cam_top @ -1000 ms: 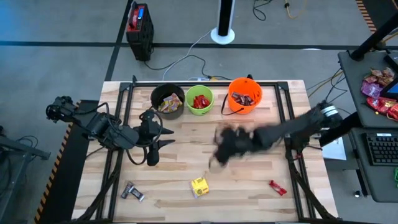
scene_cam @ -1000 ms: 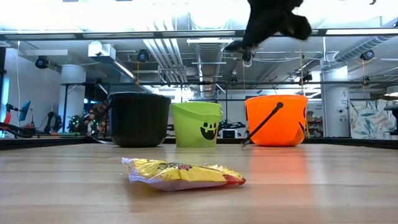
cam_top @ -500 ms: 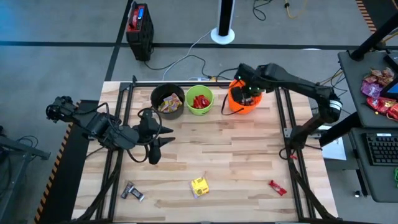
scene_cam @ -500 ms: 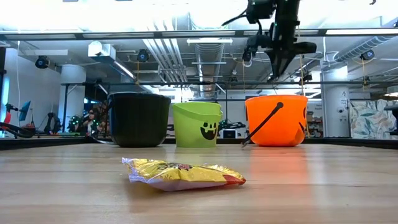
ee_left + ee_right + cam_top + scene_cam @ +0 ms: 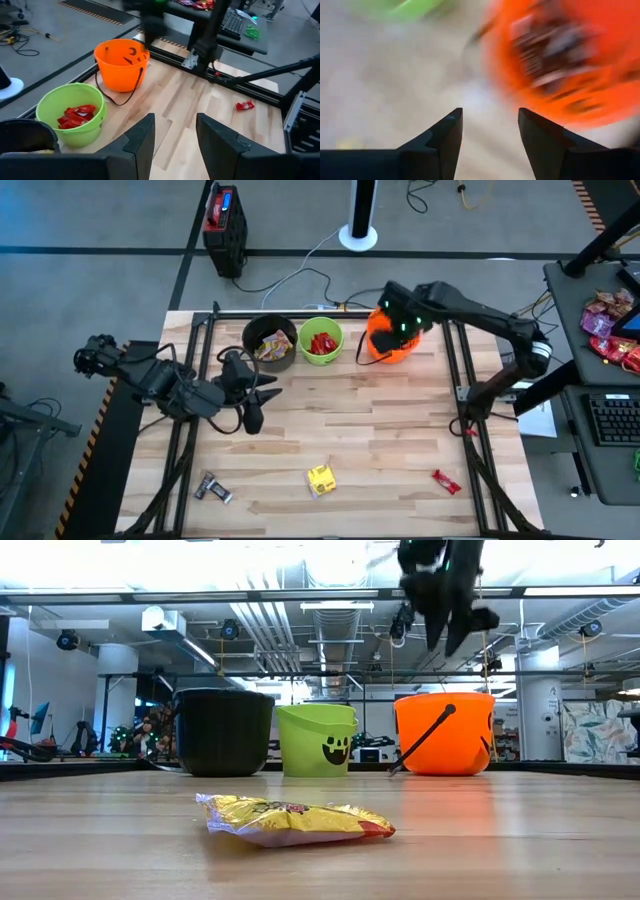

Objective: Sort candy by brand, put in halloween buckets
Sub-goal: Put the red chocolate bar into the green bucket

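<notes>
Already most candy is sitting sorted in the black bucket (image 5: 269,342), green bucket (image 5: 321,340) and orange bucket (image 5: 392,335) along the desk's far edge. Three pieces are lying near the front edge: a silver bar (image 5: 214,488), a yellow packet (image 5: 320,479) and a red bar (image 5: 446,481). Hovering over the orange bucket, the right hand (image 5: 402,320) is gaping empty; the left hand (image 5: 251,402) is waiting open mid-desk.

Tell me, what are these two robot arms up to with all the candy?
They are sorting sweets into three pails. The right claw hangs open over the orange bucket, which holds dark bars. The left claw, open and empty, waits mid-table. The green bucket holds red bars, the black bucket yellow and pink packets. A yellow packet, a red bar and a silver bar lie unsorted.
</notes>
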Motion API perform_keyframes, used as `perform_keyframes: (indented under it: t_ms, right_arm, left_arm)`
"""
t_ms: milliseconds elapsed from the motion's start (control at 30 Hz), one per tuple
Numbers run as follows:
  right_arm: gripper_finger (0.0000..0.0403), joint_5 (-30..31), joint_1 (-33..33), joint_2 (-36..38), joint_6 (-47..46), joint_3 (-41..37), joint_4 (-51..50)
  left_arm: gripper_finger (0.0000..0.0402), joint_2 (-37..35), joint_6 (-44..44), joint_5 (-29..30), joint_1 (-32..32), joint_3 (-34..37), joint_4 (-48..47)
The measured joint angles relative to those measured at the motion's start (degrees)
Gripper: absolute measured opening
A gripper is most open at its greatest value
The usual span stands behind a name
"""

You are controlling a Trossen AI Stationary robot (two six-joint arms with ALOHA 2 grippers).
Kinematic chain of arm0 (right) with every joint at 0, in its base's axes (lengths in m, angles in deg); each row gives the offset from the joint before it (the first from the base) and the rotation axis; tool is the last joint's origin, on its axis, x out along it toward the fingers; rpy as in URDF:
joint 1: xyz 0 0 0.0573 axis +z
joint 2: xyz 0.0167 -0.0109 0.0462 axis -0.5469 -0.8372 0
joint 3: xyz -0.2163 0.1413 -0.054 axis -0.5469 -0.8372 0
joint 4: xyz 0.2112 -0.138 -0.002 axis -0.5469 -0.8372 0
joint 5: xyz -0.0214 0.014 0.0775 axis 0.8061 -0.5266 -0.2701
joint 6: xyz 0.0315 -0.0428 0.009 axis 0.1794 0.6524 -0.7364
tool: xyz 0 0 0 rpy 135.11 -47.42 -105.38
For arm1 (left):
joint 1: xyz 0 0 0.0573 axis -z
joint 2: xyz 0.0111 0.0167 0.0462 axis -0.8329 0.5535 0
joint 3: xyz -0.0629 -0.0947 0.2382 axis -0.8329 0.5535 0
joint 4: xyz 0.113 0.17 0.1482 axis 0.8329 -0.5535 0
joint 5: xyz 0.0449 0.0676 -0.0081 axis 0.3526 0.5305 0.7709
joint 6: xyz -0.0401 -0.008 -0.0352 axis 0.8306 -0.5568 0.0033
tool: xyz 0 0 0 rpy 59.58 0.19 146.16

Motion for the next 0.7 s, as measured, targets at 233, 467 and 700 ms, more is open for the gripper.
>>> perform_keyframes:
  t_ms: [233, 467, 700]
  right_arm:
    - [0.0191, -13.9, 22.1, 2.8, -7.8, -1.9, -4.2]
    - [0.0194, -18.0, 46.5, 2.6, -27.7, -12.6, -4.5]
    - [0.0194, -26.6, 61.2, 2.6, -46.1, -26.8, 2.9]
  left_arm:
    - [0.0127, 0.0, -2.8, 0.1, -2.7, 1.2, 0.0]
    - [0.0127, 0.0, -7.6, 0.1, -3.7, 1.8, 0.3]
    - [0.0127, 0.0, -12.8, 0.1, -3.7, 1.8, 1.4]
